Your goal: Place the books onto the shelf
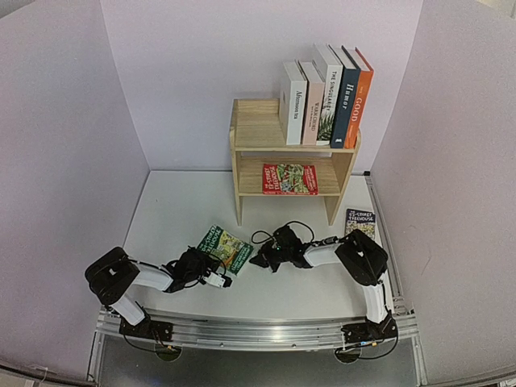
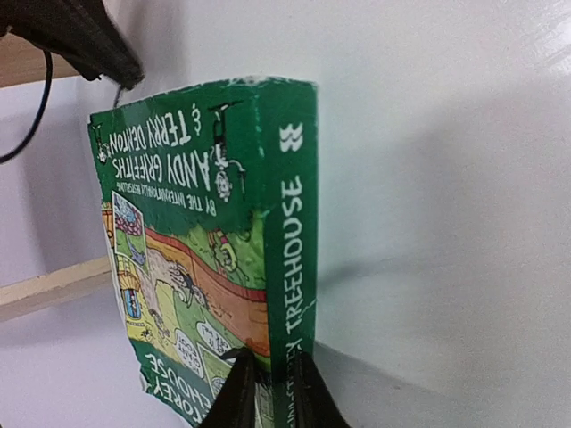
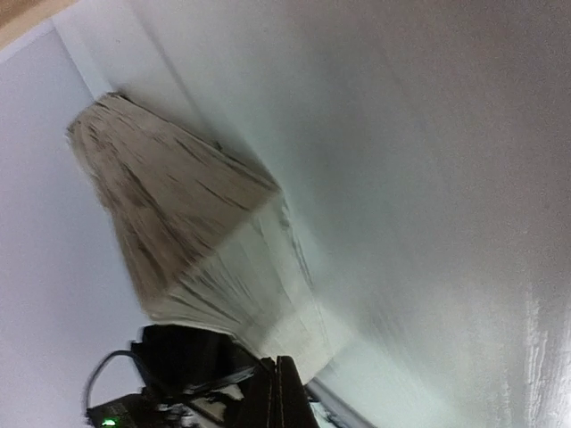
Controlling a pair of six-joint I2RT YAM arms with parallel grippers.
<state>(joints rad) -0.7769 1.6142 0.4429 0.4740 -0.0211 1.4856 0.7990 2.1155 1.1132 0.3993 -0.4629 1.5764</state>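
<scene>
1. Top external view: shelf [image 1: 256,133] stands at the far middle of the table [image 1: 177,210].
2. Five books [image 1: 326,97] stand upright in a row on the right half of the top tier, leaning slightly right. A red book [image 1: 289,179] lies flat on the lower tier.
3. Green book [image 1: 224,247] is near and left of the shelf, over the table, between the two grippers.
4. Dark book [image 1: 360,221] lies flat on the table, just right of the shelf's right leg.
5. Left gripper [image 1: 219,278] [image 2: 272,397] is clenched on the green book [image 2: 214,232]. In the left wrist view one jaw presses the cover and the other the back, at the corner by the spine.
6. Right gripper [image 1: 262,260] [image 3: 277,397] is clenched with nothing between its jaws. It sits just right of the green book [image 3: 196,241], facing the page edges.
7. Contact between right gripper and book: cannot tell.
8. Book resting on the table or raised off it: cannot tell.
</scene>
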